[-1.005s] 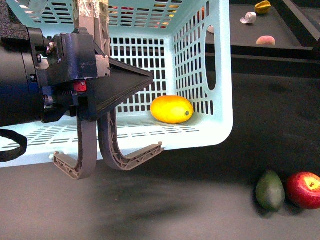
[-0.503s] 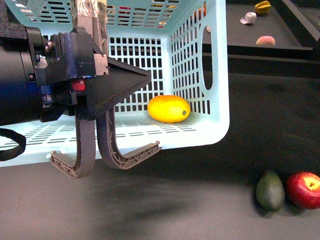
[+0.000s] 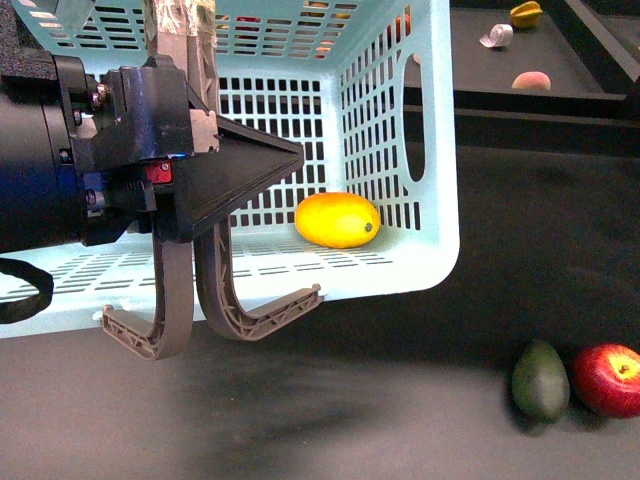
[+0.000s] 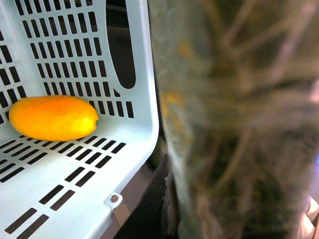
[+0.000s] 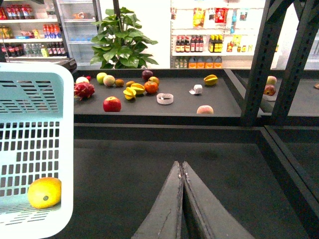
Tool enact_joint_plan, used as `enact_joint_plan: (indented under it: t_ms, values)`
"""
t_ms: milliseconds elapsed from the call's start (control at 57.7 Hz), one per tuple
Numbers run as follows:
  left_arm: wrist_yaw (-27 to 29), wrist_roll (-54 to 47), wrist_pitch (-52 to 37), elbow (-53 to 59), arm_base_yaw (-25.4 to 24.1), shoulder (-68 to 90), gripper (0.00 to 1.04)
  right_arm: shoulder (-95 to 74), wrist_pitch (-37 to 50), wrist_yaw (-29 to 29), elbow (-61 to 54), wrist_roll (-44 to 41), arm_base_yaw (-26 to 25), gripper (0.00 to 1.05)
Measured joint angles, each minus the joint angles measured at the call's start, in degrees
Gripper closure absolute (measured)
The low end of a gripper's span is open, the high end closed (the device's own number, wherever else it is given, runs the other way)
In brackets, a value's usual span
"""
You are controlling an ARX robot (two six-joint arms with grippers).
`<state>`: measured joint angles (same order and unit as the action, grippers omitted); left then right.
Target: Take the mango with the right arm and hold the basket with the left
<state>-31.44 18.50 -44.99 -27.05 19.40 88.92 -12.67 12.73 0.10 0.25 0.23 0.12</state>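
The light blue basket (image 3: 400, 150) hangs tilted above the dark table, carried by my left gripper (image 3: 285, 160), whose wedge jaws are shut on its grey-brown handles (image 3: 180, 300). The yellow-orange mango (image 3: 337, 219) lies inside the basket by its right wall; it also shows in the left wrist view (image 4: 53, 118) and the right wrist view (image 5: 44, 192). A blurred handle (image 4: 234, 119) fills much of the left wrist view. My right gripper (image 5: 180, 164) is shut and empty, out over bare table to the right of the basket (image 5: 35, 149). It is out of the front view.
A dark green avocado (image 3: 540, 381) and a red apple (image 3: 610, 379) lie on the table at the front right. A far shelf (image 5: 164, 107) holds several fruits. A black frame post (image 5: 259, 59) stands at the right.
The basket has shifted slightly left and tilted a little, with the mango staying inside it. My left gripper keeps its hold on the handles.
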Motion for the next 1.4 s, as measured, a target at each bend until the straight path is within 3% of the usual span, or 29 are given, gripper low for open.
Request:
enact_joint_plan:
  t_ms: [225,347,1005,1404]
  values:
    - [0.0,0.0,0.0,0.0,0.0,0.0,0.95,2.7,-2.4,0.0,0.0,0.0,0.0,1.03]
    - [0.0,0.0,0.0,0.0,0.0,0.0,0.95,10.1,-12.0,-0.1,0.0,0.0,0.0,1.03]
    - [0.0,-0.1,0.0,0.0,0.0,0.0,0.95,12.4,-12.6,-0.1,0.1,0.0,0.0,1.03]
    - [0.0,-0.1,0.0,0.0,0.0,0.0,0.95,12.4,-12.6,-0.1,0.1,-0.1,0.0,0.42]
